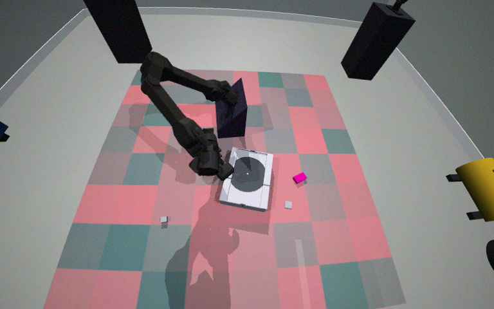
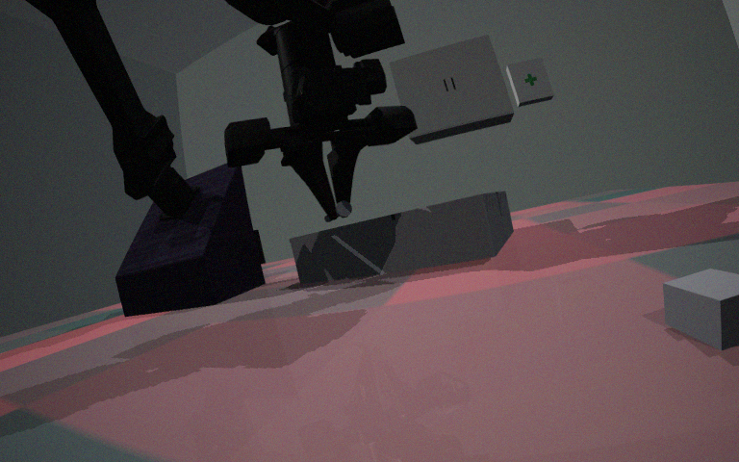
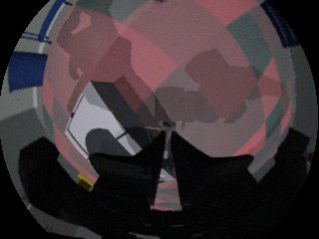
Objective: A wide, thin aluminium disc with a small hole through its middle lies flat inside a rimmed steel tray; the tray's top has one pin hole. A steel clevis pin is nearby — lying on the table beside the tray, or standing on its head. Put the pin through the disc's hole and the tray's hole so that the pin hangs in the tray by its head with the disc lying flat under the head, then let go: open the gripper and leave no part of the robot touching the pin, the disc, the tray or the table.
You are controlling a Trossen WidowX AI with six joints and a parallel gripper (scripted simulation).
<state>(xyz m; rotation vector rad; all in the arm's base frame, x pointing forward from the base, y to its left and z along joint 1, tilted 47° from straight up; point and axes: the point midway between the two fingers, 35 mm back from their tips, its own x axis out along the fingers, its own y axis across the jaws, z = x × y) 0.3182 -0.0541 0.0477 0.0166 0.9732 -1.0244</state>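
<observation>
My claw point(image 1: 226, 175) point(image 2: 337, 217) point(image 3: 167, 134) is pinching the steel clevis pin point(image 2: 344, 208) point(image 3: 167, 124) between its nearly closed fingertips, above the table and beside the rimmed tray point(image 1: 243, 202) point(image 2: 446, 234) point(image 3: 105, 119). The dark disc point(image 1: 251, 182) point(image 3: 101, 140) is lying flat inside the tray, with a small pale spot at its middle where the hole should be. The pin is not yet in it.

I judge that I am at the carrying and aligning step. To do it well, I should be keeping the grip firm, staying above the tray's rim while crossing, and turning the pin until its shank points straight down, head uppermost. Then I should be centring it over the hole and lowering slowly, since a tilted tip could catch the disc and slide it off the tray's hole. Opening should wait until the head is resting on the disc.

The top view is showing the whole disc and its centre, but my wrist is covering the pin. The exterior view is showing the pin's rounded end at my fingertips, apparently tipped over rather than upright, while the tray's wall is hiding the disc. The wrist view is showing the pin nearly end-on, with my fingers covering part of the disc; its hole I cannot make out there.
</observation>
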